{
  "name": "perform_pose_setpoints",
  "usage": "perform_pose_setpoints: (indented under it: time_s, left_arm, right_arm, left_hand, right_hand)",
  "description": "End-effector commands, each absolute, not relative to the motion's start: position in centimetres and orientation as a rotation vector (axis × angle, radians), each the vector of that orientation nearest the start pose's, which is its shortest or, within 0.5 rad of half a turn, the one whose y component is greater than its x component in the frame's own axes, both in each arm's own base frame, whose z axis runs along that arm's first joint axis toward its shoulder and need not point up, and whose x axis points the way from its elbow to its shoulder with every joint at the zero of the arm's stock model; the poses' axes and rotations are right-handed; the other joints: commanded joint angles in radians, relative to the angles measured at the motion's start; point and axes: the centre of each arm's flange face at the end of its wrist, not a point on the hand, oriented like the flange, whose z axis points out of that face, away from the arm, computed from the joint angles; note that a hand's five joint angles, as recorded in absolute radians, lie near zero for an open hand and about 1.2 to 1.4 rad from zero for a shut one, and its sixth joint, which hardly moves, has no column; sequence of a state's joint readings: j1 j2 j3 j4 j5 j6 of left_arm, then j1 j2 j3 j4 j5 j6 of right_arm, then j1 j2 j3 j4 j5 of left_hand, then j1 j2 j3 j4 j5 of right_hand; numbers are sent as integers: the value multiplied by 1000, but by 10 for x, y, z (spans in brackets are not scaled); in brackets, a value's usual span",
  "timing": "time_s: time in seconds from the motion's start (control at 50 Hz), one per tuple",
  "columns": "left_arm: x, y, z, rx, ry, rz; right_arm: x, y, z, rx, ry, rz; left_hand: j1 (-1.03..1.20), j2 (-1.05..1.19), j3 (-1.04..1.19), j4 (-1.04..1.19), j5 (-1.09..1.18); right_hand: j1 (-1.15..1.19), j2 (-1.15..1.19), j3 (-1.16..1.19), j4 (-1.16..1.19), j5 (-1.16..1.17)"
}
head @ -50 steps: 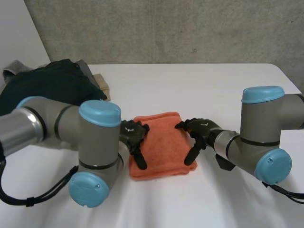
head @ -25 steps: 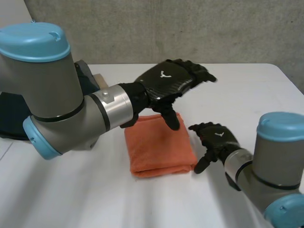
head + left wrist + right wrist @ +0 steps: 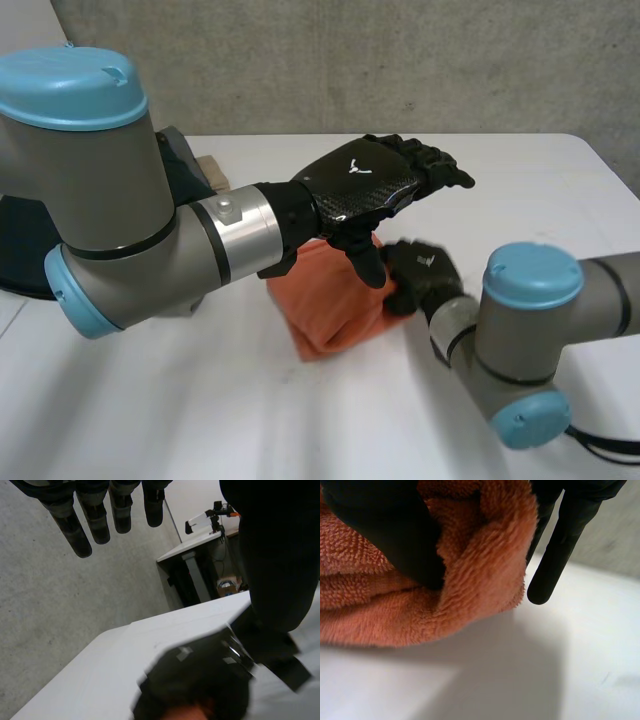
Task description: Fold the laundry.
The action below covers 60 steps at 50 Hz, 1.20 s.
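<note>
A folded orange towel (image 3: 328, 308) lies on the white table (image 3: 530, 185), its right side lifted and bunched. My right hand (image 3: 424, 276) is at that right edge. In the right wrist view its thumb (image 3: 385, 527) presses into the orange towel (image 3: 475, 590) with fingers (image 3: 555, 555) behind the fold, so it pinches the cloth. My left hand (image 3: 368, 182) hovers above the towel, fingers straight and spread, touching nothing. In the left wrist view its fingers (image 3: 100, 515) point out over the table, with the right hand (image 3: 200, 680) under them.
A pile of dark clothes (image 3: 18, 225) with a grey piece (image 3: 186, 150) and a beige piece (image 3: 211, 166) lies at the back left. My left arm (image 3: 120, 230) spans the left half of the table. A concrete wall stands behind.
My right hand has moved in from beside the towel and closed on its right edge, lifting and bunching it. The left hand has risen from down at the towel and moved right.
</note>
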<state>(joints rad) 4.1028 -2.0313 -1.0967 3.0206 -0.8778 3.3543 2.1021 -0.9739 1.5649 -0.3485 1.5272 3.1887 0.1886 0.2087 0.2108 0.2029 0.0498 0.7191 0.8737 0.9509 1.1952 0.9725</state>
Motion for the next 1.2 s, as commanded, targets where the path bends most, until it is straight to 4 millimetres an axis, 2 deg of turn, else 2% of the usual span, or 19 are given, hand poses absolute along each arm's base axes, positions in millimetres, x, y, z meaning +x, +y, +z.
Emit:
perform_pose_setpoints:
  time_s: [0.02, 0.04, 0.1, 0.12, 0.16, 0.18, 0.24, 0.26, 0.38, 0.46, 0.64, 0.74, 0.82, 0.9, 1.06, 1.16, 1.18, 1.2]
  left_arm:
    - [-373, -204, 292, -1242, -1392, 1489]
    - [-372, -204, 294, -1240, -1392, 1497]
    - [-371, -203, 300, -1236, -1383, 1521]
    - [-371, -202, 303, -1235, -1378, 1529]
    - [-371, -201, 305, -1235, -1372, 1536]
    - [-371, -200, 306, -1235, -1368, 1538]
    - [-371, -199, 307, -1235, -1365, 1541]
    - [-371, -199, 308, -1236, -1362, 1542]
    - [-372, -198, 308, -1237, -1357, 1542]
    - [-373, -197, 309, -1238, -1354, 1541]
    - [-375, -199, 308, -1239, -1348, 1545]
    - [-377, -202, 310, -1238, -1339, 1558]
    - [-378, -205, 311, -1219, -1354, 1572]
    - [-379, -206, 312, -1211, -1359, 1575]
    - [-378, -205, 311, -1210, -1364, 1569]
    - [-378, -205, 310, -1207, -1368, 1564]
    - [-378, -205, 310, -1207, -1368, 1564]
    - [-378, -205, 310, -1207, -1369, 1563]
  right_arm:
    - [279, -328, 157, -407, 2130, -1832]
    - [266, -348, 154, -374, 2170, -1842]
    - [249, -380, 155, -341, 2204, -1891]
    - [238, -400, 153, -320, 2228, -1923]
    - [224, -421, 151, -291, 2248, -1962]
    - [204, -443, 151, -247, 2263, -2013]
    - [182, -468, 153, -199, 2264, -2084]
    - [167, -485, 155, -162, 2256, -2133]
    - [126, -531, 154, -66, 2242, -2249]
    - [108, -548, 152, -23, 2208, -2320]
    - [101, -551, 140, 9, 2232, -2323]
    - [76, -552, 133, 114, 2304, -2338]
    - [64, -548, 128, 167, 2382, -2290]
    - [62, -543, 133, 206, 2421, -2232]
    - [56, -526, 157, 326, 2464, -2092]
    - [26, -520, 152, 330, 2513, -2007]
    - [25, -519, 153, 259, 2503, -1967]
    - [28, -518, 152, 207, 2498, -1940]
  left_hand:
    - [-10, -30, -32, -25, -46]
    - [-10, -30, -32, -25, -46]
    - [-13, -33, -35, -28, -49]
    - [-13, -33, -35, -28, -49]
    - [-14, -34, -36, -28, -50]
    - [-14, -34, -36, -28, -50]
    - [-14, -34, -36, -28, -50]
    - [-14, -34, -36, -28, -50]
    - [-14, -34, -36, -28, -50]
    - [-14, -34, -36, -28, -50]
    - [-14, -34, -36, -28, -50]
    - [-13, -33, -35, -28, -49]
    - [-13, -33, -35, -28, -49]
    - [-13, -33, -35, -28, -49]
    - [-13, -33, -35, -28, -49]
    - [-13, -33, -35, -28, -49]
    - [-13, -33, -35, -28, -49]
    - [-13, -33, -35, -28, -49]
  right_hand:
    - [677, 523, 445, 201, 249]
    - [677, 523, 445, 201, 249]
    - [677, 523, 445, 201, 249]
    - [677, 523, 445, 201, 249]
    - [677, 523, 445, 201, 249]
    - [677, 523, 445, 201, 249]
    - [677, 523, 445, 201, 249]
    - [677, 523, 445, 201, 249]
    - [677, 523, 445, 201, 249]
    - [677, 523, 445, 201, 249]
    - [677, 523, 445, 201, 249]
    - [677, 523, 445, 201, 249]
    - [677, 523, 445, 201, 249]
    - [677, 523, 445, 201, 249]
    - [677, 523, 445, 201, 249]
    - [677, 523, 445, 201, 249]
    - [16, -139, -216, -461, -412]
    - [-545, -699, -776, -1021, -973]
